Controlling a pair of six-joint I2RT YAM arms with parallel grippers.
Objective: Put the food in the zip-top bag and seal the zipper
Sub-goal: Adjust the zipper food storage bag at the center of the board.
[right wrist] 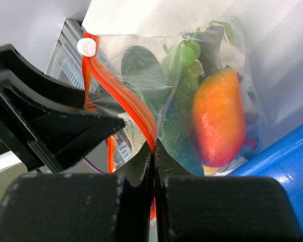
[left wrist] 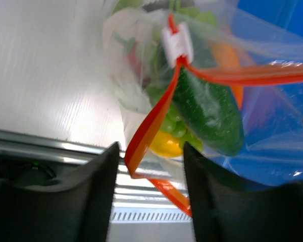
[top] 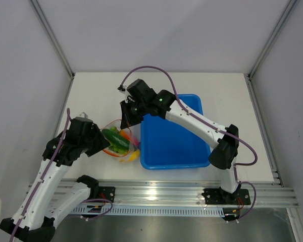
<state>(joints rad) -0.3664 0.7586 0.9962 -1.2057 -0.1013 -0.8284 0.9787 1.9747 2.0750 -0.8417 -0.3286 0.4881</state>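
Left gripper (left wrist: 150,151) jaws stood apart, with the thin red-orange zipper strip (left wrist: 152,118) hanging loose between them. The floppy clear zip-top bag (top: 122,145) lay near the table's front edge, holding a long green vegetable (left wrist: 208,113), green grapes (right wrist: 186,50) and an orange-yellow fruit (right wrist: 219,121). Right gripper (right wrist: 154,151) was clamped shut on the strip. A blue rectangular plastic tub (top: 171,146) sat just beside the bag's right side. The white table (top: 91,95) showed left and beyond.

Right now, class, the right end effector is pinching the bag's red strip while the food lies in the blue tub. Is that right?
No. The food lies in the clear bag, not the blue tub, as the right wrist view shows. The right end effector is indeed pinching the bag's red strip.
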